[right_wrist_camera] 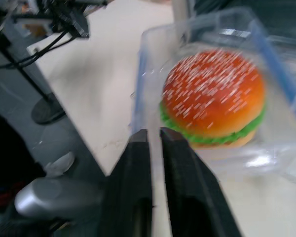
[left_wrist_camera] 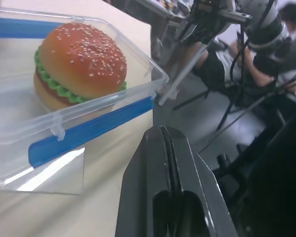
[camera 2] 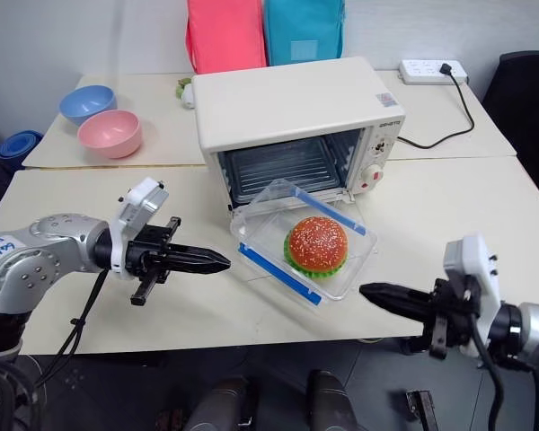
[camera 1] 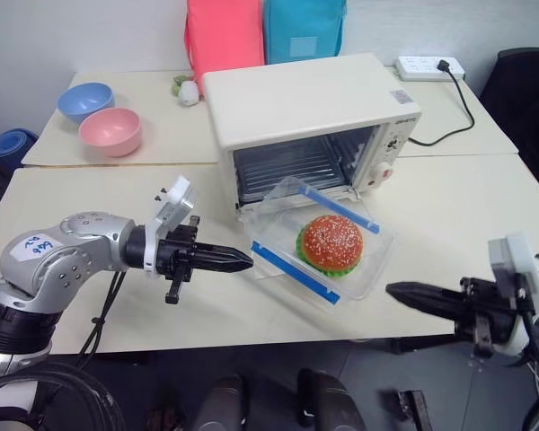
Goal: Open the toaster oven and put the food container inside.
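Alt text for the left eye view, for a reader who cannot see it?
An open toaster oven sits on a table with a clear food container holding a toy burger on its lowered door. Shut left end effector and right end effector flank the container, touching nothing.

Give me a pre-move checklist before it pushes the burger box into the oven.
1. Toaster oven door open: ok, cavity exposed.
2. Food container in front of the opening: ok, but turned askew to it.
3. Container lid on: not ok, open on top.
4. Left gripper holding the container: not ok, shut just off its left side.
5. Right gripper holding the container: not ok, shut, apart from it.
6. Rack free inside: ok, empty.
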Robot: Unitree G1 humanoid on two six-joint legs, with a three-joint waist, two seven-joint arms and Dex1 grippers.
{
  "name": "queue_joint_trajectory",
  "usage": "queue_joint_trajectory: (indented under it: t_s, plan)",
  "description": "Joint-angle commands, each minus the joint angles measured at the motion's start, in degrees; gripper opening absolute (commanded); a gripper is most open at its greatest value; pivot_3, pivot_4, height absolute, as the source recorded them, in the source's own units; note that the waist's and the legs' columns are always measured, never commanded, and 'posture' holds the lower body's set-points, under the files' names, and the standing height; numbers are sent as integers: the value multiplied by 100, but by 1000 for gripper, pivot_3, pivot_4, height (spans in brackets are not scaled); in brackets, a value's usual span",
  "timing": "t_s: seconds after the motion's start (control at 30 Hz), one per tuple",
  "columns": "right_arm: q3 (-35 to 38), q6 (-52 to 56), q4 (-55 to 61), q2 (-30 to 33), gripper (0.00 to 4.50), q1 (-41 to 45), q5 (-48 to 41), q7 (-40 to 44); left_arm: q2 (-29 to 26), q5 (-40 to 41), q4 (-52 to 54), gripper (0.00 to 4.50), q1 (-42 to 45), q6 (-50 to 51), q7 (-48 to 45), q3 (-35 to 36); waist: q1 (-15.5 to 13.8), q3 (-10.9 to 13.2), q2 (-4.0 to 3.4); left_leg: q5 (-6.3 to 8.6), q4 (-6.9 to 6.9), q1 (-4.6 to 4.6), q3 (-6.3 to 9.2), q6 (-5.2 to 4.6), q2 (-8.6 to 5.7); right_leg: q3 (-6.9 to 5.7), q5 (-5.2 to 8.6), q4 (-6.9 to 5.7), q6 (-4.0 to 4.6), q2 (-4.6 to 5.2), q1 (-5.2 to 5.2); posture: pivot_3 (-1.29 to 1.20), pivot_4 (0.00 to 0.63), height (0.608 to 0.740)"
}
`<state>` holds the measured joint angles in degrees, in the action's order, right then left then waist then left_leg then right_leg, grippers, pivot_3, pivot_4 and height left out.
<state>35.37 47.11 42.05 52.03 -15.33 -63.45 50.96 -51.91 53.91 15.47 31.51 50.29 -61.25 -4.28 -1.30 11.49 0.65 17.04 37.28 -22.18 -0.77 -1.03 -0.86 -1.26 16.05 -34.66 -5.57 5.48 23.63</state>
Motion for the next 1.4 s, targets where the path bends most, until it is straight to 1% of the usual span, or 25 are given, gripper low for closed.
queue_joint_trajectory:
  t_s: [0.03, 0.1, 0.17, 0.3, 0.4, 0.57, 0.7, 0.8, 0.87, 1.0, 1.13, 1.23, 1.33, 1.4]
  plan:
    - [-277, -293, 235, -120, 42, -160, 489, -190, 75, -599, 8, 0, 135, -375, -339, -299, 13, -1, 2, 0, 2, 0, -1, -1, 0, 1, -1, 0, -2, 0, 0, 0, 150, 740]
    - [-699, -514, 137, -138, 42, -210, 1118, -335, 202, -931, -21, 0, 160, -530, -340, -493, 2, -1, 2, 0, 9, 0, -1, -2, 0, 1, -3, 0, -5, -1, -3, 0, 150, 740]
    - [-1109, -730, -96, -189, 42, -74, 1625, -480, 318, -1083, -7, 0, 154, -603, -410, -586, -7, -1, 3, -3, 14, -1, -1, -7, -1, 2, -4, -1, -7, -1, -3, 0, 150, 740]
    - [-1849, -991, -750, -390, 42, 717, 2258, -756, 568, -1406, -59, 0, 228, -711, -421, -747, 9, -1, 3, -6, 26, -1, -1, -10, -2, 5, -4, -9, -6, 0, -4, 0, 150, 740]
    - [-2113, -1135, -1150, -491, 42, 1200, 2550, -797, 751, -1554, -94, 0, 290, -684, -367, -770, -3, -1, 3, -7, 27, -3, 0, -10, -2, 3, -5, -16, -7, -1, 0, 0, 150, 740]
    - [-2497, -1252, -1791, -690, 42, 2102, 2759, -686, 1058, -1796, -115, 0, 330, -647, -172, -822, 7, -1, 3, -7, 32, -4, 2, -7, -4, 0, -5, -25, -9, -4, 1, 0, 150, 740]
    - [-2813, -1398, -2376, -987, 42, 2918, 3065, -762, 1407, -1995, -297, 0, 398, -620, 142, -791, 10, -1, 2, -7, 45, -7, 2, -8, -5, -1, -6, -38, -10, -6, 2, 0, 150, 740]
    - [-2917, -1469, -2665, -1124, 42, 3277, 3277, -837, 1596, -2091, -384, 0, 434, -621, 290, -745, 8, 0, 2, -7, 53, -7, 2, -8, -5, -1, -7, -46, -12, -7, 2, 0, 150, 740]
    - [-2904, -1454, -2717, -1150, 42, 3371, 3311, -840, 1668, -2146, -412, 0, 440, -633, 370, -715, 8, -1, 2, -7, 53, -7, 2, -8, -5, -3, -7, -47, -12, -8, 3, 0, 150, 740]
    - [-2370, -1119, -2130, -722, 42, 2711, 2834, -374, 1697, -2105, -357, 0, 364, -593, 488, -527, -25, 0, 1, -7, 54, -15, 7, -8, -6, -6, -7, -48, -13, -7, 5, 0, 150, 740]
    - [-1868, -768, -1242, -352, 42, 1634, 2112, 211, 1589, -1906, -120, 0, 237, -457, 449, -297, -11, 0, 1, -2, 57, -17, 8, -15, -10, -4, -8, -45, -15, -2, 0, 0, 150, 740]
    - [-1849, -659, -803, -338, 42, 1152, 1979, 153, 1518, -1738, 26, 0, 187, -292, 445, -124, 29, 0, 2, 0, 58, -9, 5, -18, -7, 0, -10, -38, -18, -3, -6, 0, 150, 740]
    - [-1867, -489, -539, -465, 42, 1042, 1641, -14, 1463, -1761, 44, 0, 155, -253, 464, -79, 23, 0, 2, -5, 60, -2, 5, -12, -5, 1, -12, -48, -21, -3, -7, 0, 150, 740]
    - [-2087, -421, -310, -564, 42, 1051, 1498, -121, 1421, -1788, 38, 0, 147, -244, 465, -77, 7, 0, 2, -8, 60, 2, 7, -8, -4, 1, -11, -54, -20, -4, -8, 0, 150, 740]
